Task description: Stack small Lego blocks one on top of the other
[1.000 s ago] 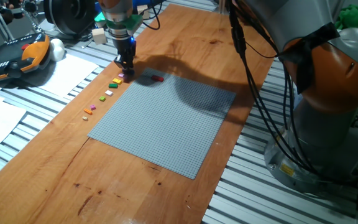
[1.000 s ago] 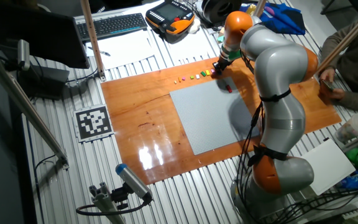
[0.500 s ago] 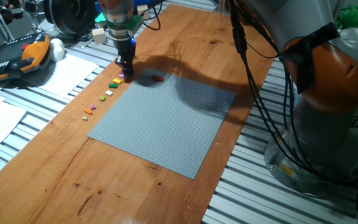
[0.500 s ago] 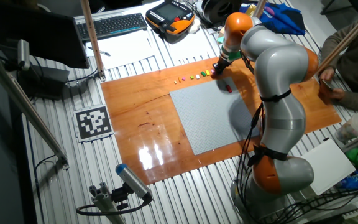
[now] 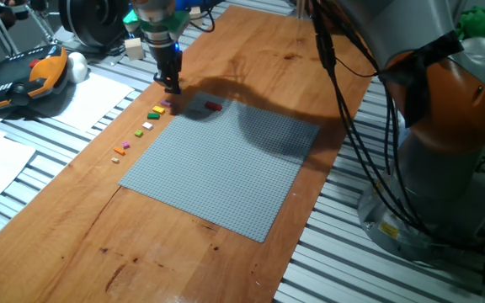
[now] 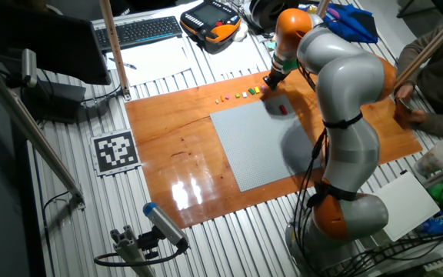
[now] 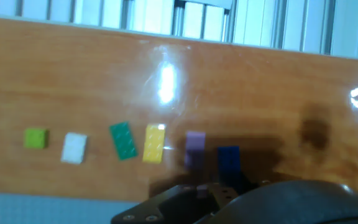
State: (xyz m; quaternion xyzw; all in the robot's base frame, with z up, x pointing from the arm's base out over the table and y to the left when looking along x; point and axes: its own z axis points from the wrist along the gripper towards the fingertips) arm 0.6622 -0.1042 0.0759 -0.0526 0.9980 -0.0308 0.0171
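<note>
In the hand view the blue small Lego block [image 7: 229,158] shows just past my gripper [image 7: 229,186], at the right end of a row of loose bricks. The jaws stand close together on it. From one fixed view my gripper [image 5: 171,84] hangs a little above the wood at the far end of that row, and its fingers hide the blue block. The red small Lego block [image 5: 214,106] lies on the grey baseplate [image 5: 226,164] near its far edge, to the right of the gripper. The other fixed view has the gripper [image 6: 268,81] up-left of the red block [image 6: 284,108].
A row of loose bricks runs along the baseplate's left edge [image 5: 147,126]: lilac [image 7: 195,144], yellow [image 7: 153,143], dark green [image 7: 123,140], white [image 7: 74,148], light green [image 7: 36,137]. An orange-black pendant [image 5: 23,76] and papers lie off the board. The robot's base [image 5: 445,168] stands at right.
My gripper has risen slightly from the end of the brick row and shifted a little away from it. The red block and the row have not moved.
</note>
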